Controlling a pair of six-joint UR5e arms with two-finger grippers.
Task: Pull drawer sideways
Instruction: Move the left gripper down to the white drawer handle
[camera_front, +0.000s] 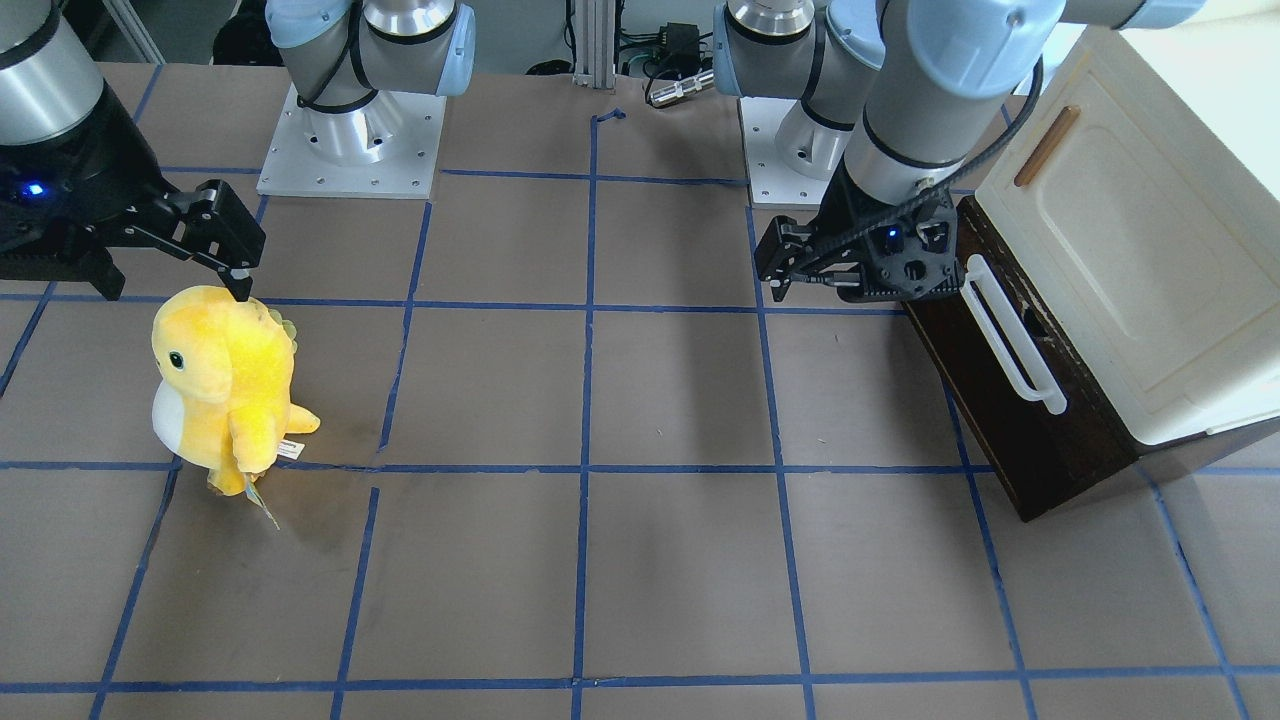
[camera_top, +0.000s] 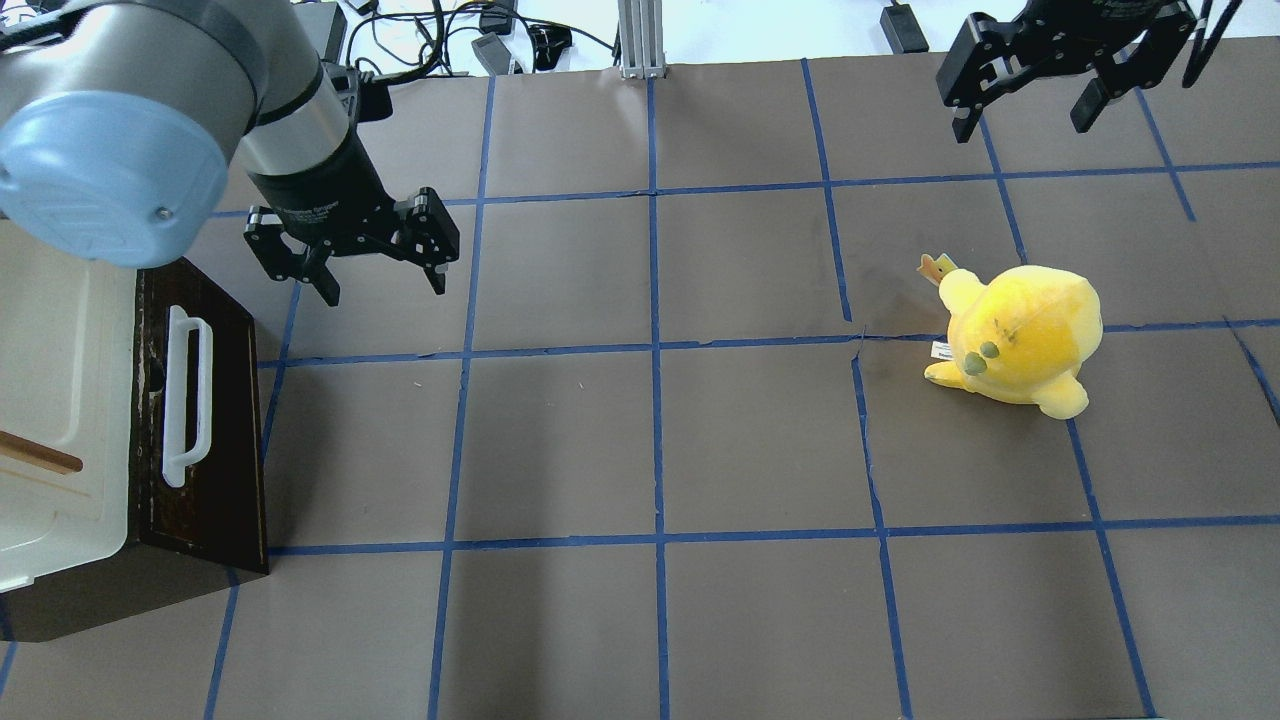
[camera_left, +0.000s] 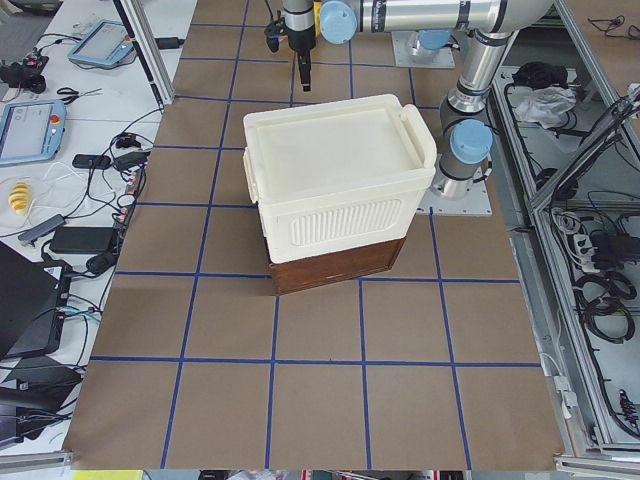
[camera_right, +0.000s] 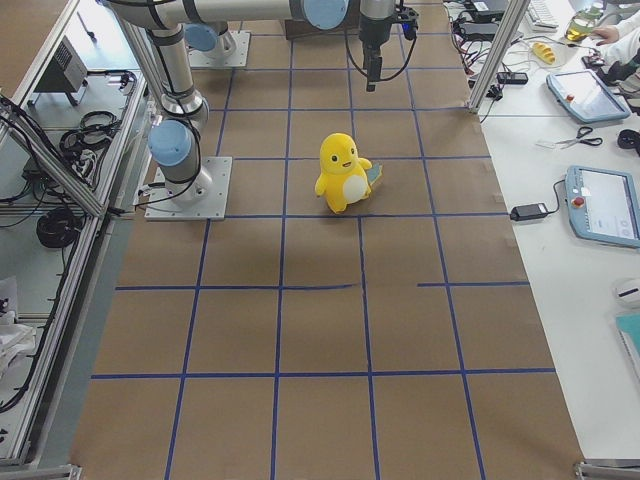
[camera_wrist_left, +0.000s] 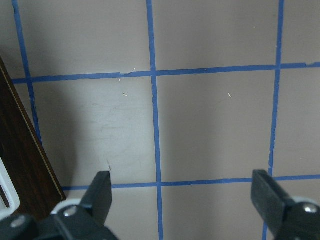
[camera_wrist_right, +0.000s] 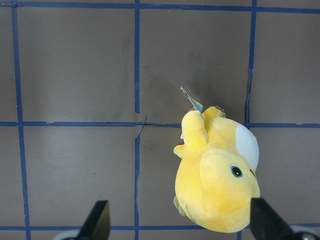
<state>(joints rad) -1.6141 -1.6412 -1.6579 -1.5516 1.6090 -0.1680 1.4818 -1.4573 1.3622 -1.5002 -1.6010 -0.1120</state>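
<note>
Left gripper (camera_top: 385, 290) is released, jaws wide apart with nothing between them. It hovers over bare table (camera_top: 700, 450) just beside the drawer front's far end. In the left wrist view I only see tape lines between the fingers (camera_wrist_left: 100, 187), with the dark front at the frame's left edge. No contact with anything.

The drawer (camera_top: 215, 430) sits at the table's left end, under the cream cabinet (camera_top: 60, 400), its dark front facing the table's middle. The white bar handle (camera_top: 185, 395) runs along that front and is untouched, close to the gripper but apart from it. No pale sides or inner bottom show, so I judge the drawer fully shut.

Right gripper (camera_top: 1025, 120) is also released and empty, up near the far right corner, above and apart from a yellow plush toy (camera_top: 1020, 335).

Progress as I read it is nil. What's left is to bring the left gripper onto the handle, clench, then drag the drawer out toward the table's middle.
</note>
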